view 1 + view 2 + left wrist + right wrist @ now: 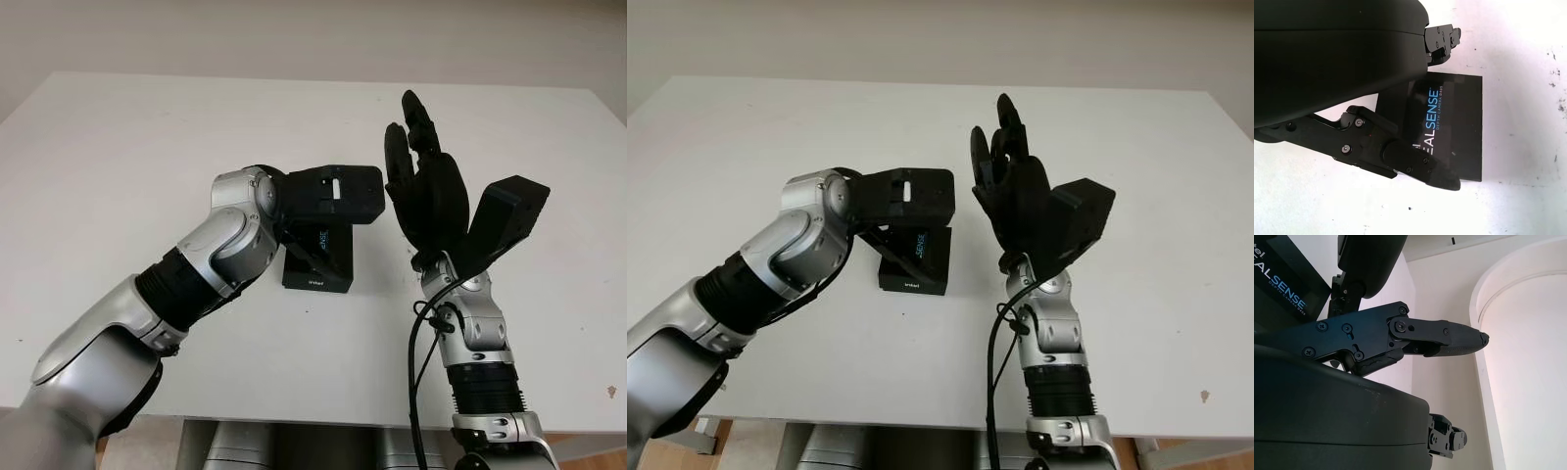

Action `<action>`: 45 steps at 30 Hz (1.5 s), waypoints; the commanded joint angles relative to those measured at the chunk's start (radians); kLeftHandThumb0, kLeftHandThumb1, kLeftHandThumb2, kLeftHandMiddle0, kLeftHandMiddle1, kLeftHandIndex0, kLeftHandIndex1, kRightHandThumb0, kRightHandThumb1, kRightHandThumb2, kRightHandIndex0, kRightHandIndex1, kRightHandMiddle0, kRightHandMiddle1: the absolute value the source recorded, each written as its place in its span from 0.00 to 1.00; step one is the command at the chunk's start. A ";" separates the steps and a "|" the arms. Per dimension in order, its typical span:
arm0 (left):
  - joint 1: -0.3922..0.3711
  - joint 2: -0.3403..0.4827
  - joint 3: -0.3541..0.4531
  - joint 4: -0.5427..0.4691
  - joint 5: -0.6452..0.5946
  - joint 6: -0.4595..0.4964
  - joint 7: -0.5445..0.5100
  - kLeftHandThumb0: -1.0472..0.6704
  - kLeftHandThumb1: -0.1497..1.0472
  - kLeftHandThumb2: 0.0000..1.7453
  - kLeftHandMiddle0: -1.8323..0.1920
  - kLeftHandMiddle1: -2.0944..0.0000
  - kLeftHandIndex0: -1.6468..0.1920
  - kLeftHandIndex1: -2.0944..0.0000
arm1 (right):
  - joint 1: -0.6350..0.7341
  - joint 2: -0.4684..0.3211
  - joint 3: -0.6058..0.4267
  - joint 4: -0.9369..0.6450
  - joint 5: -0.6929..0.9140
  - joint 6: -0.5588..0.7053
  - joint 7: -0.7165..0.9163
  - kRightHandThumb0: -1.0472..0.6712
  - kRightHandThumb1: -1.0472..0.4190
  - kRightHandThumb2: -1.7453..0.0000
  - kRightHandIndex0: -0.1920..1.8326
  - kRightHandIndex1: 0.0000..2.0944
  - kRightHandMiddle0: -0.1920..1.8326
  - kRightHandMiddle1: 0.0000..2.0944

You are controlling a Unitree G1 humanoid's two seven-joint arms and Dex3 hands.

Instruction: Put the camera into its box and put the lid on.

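The left robot hand (328, 201) hovers open above the closed black box (318, 257) on the white desk (127, 147); the right robot hand (421, 181) stands raised beside it, open.

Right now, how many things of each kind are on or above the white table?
Black camera box: 1
Robot hands: 2, left hand over the box, right hand raised beside it
Total: 3

My two head eyes looked forward and down at the white table (118, 147) from slightly offset spots. My left wrist camera sat close above the black box (1449, 122); my right wrist camera, beside it, caught that box's (1278, 279) corner too.
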 commanded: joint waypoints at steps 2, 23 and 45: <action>0.022 -0.014 -0.019 -0.013 0.010 -0.038 0.003 0.26 0.99 0.04 1.00 1.00 1.00 1.00 | -0.015 -0.008 -0.002 -0.004 0.002 0.001 0.005 0.23 0.00 0.74 0.02 0.03 0.01 0.13; 0.087 -0.004 0.195 0.110 -0.051 -0.046 0.190 0.27 1.00 0.03 1.00 1.00 1.00 1.00 | -0.004 -0.069 -0.023 -0.043 0.017 0.055 0.042 0.24 0.00 0.74 0.01 0.03 0.00 0.11; 0.331 -0.035 0.624 0.107 -0.299 -0.481 0.713 0.21 1.00 0.25 1.00 1.00 1.00 1.00 | 0.014 -0.091 -0.017 -0.059 0.005 0.080 0.059 0.24 0.00 0.72 0.00 0.01 0.01 0.05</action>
